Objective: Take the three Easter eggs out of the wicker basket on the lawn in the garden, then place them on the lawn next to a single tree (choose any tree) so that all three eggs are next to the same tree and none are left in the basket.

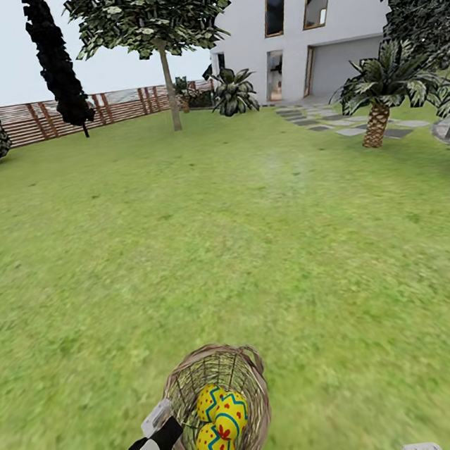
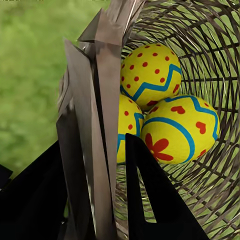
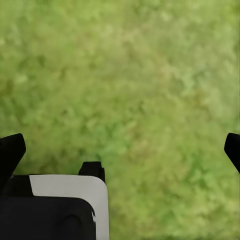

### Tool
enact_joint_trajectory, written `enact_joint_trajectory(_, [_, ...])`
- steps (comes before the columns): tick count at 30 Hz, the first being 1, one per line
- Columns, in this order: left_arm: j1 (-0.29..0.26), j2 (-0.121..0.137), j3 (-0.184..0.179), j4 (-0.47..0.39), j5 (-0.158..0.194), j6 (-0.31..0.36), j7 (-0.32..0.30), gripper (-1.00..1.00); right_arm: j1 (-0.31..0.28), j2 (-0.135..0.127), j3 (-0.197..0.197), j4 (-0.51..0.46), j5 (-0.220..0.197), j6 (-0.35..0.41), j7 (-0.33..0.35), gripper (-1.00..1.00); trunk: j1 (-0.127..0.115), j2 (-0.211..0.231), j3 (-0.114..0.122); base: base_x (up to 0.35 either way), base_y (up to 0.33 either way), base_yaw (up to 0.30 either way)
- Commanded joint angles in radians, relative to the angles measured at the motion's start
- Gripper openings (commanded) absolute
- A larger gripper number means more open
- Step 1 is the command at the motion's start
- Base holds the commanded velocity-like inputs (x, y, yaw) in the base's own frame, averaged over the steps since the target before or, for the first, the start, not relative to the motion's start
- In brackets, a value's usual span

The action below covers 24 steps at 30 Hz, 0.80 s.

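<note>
At the near edge of the lawn [image 1: 241, 237], low in the head view, we see the wicker basket [image 1: 248, 392] tipped toward us with its mouth open to the camera, and the three Easter eggs [image 1: 221, 424] bunched together inside it, touching one another. Our left tool [image 1: 168, 423] reaches in from the lower left and meets the basket at its left rim. In the left wrist view the left tool [image 2: 112, 165] straddles the woven wall: one dark finger [image 2: 150, 200] sits on the inside of the basket, the other dark mass sits on the outside, and the rim strip is pinched between them, so we read the tool as closed upon the basket wall. The eggs [image 2: 175, 127] lie just beyond that inner finger, apart from it, one dotted egg above and two banded eggs below it. In the right wrist view the right tool [image 3: 120, 145] hangs over bare grass [image 3: 140, 75] with its two black fingertips [image 3: 11, 150] far apart at opposite edges of the frame, wide open and holding nothing. Well across the lawn stands the tree [image 1: 170, 90] with a pale straight trunk, before the slatted wooden fence [image 1: 41, 120], with a dark conical tree [image 1: 56, 62] to its left, a palm [image 1: 376, 120] beside grey stepping stones [image 1: 343, 123], and the white house [image 1: 319, 21] behind.
</note>
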Motion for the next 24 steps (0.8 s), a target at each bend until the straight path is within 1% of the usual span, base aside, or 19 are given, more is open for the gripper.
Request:
enact_joint_trajectory(1, [0.000, 0.000, 0.000, -0.001, 0.012, 0.003, -0.003, -1.00, -0.001, 0.000, -0.009, 0.001, 0.009, -0.003, 0.003, 1.00, 0.000, -0.002, 0.000, 0.000, 0.000, -0.085])
enact_joint_trajectory(14, [0.000, 0.002, 0.000, -0.001, 0.012, 0.003, -0.003, -1.00, -0.001, 0.000, -0.009, 0.001, 0.009, -0.004, 0.003, 1.00, 0.000, -0.002, 0.020, 0.000, 0.000, -0.085])
enact_joint_trajectory(24, [0.000, 0.002, 0.000, -0.001, 0.012, 0.003, -0.003, -1.00, -0.001, 0.001, -0.010, 0.000, 0.009, -0.003, 0.003, 1.00, 0.000, -0.002, 0.032, 0.000, 0.000, -0.004])
